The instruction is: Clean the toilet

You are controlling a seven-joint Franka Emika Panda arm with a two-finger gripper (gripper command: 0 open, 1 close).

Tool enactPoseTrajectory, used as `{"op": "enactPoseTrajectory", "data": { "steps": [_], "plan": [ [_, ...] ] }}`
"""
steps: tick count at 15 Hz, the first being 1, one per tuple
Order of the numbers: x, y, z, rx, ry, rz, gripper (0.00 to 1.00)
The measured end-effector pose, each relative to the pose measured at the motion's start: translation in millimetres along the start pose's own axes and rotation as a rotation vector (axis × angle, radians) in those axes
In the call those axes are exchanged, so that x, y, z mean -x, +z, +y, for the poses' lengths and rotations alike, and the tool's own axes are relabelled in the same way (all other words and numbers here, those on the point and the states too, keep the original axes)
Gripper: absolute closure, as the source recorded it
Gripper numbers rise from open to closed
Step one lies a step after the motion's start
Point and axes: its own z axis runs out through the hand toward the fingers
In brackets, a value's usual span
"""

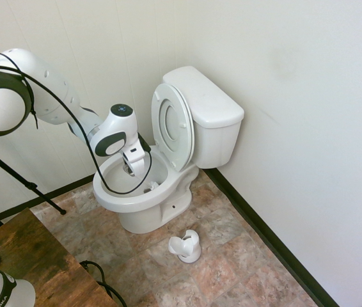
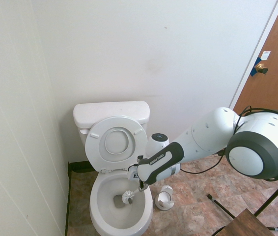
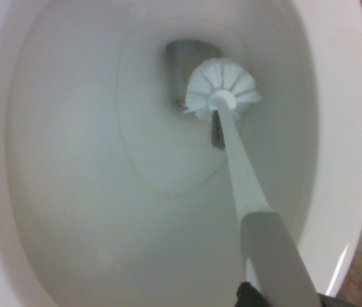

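The toilet (image 2: 95, 201) sits here on a floor (image 1: 226, 256) of mottled pinkish-brown and grey tile, its tank (image 2: 112, 114) close up against a pale wall (image 2: 163, 59)! A second pale wall (image 2: 21, 123), marked with vertical lines, meets it at the corner, and dark baseboard (image 1: 264, 236) runs along the foot. Seat and lid (image 1: 173, 126) are up, leaning back towards the tank, and the bowl lies open.

And the claw (image 1: 133, 169) is over that bowl, closed on the white toilet brush (image 3: 248, 185), whose bristled head is right down inside, by the dark drain opening (image 3: 184, 61)! Out on the tiles beside the toilet stands the white brush holder (image 1: 186, 247). A brown door (image 2: 271, 73) with a brass knob (image 2: 261, 69) shows off to one side, cut by the picture's edge, and a wooden bench (image 1: 40, 262) pokes in, cut off too.

Harder to make out: the fingertips, small and partly hidden in both outside views. The wrist view shows a faint brownish line around the bowl, and the brush handle's far end runs out of frame.
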Motion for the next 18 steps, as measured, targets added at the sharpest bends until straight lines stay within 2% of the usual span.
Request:
{"op": "enactPoseTrajectory", "data": {
  "steps": [5, 11, 18],
  "plan": [
    [-23.6, -3.1, -53.9, -0.036, 0.028, 0.001, 1.00],
    [3.3, -9.9, -110.4, -0.070, 0.016, 0.020, 1.00],
    [8.6, -27.8, -109.1, -0.069, 0.024, 0.041, 1.00]
  ]
}}
